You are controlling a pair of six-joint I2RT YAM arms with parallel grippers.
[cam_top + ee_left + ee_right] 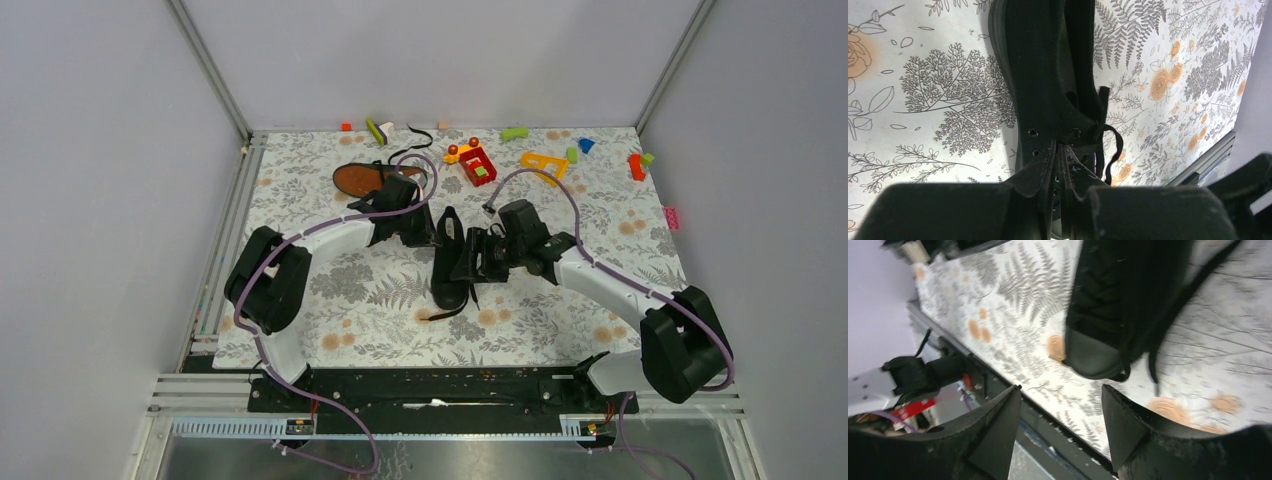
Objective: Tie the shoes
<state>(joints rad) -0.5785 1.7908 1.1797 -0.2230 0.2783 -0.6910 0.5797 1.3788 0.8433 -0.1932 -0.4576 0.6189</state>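
The counter, covered in a grey fern and orange flower print, is carrying everything. The left arm is curving in from the left and the right arm from the right, and both are meeting at the middle. The upright shoe is standing on its sole at the middle of the counter, between the two arms, with its toe pointing at the near edge. The tipped shoe is lying farther back and to the left, just behind the left arm's wrist, showing its orange-brown sole. The left pincer is hanging over the upright shoe's eyelets with its jaws drawn to a thin slit; whether a lace is caught there cannot be told. The right pincer is hovering near the toe end of that shoe, its jaws standing wide and holding nothing. A black lace is looping loose over the shoe's side. Toy blocks are lying scattered along the far edge, well apart from the upright shoe. A red tag is showing near the arm bases, its print too blurred to read
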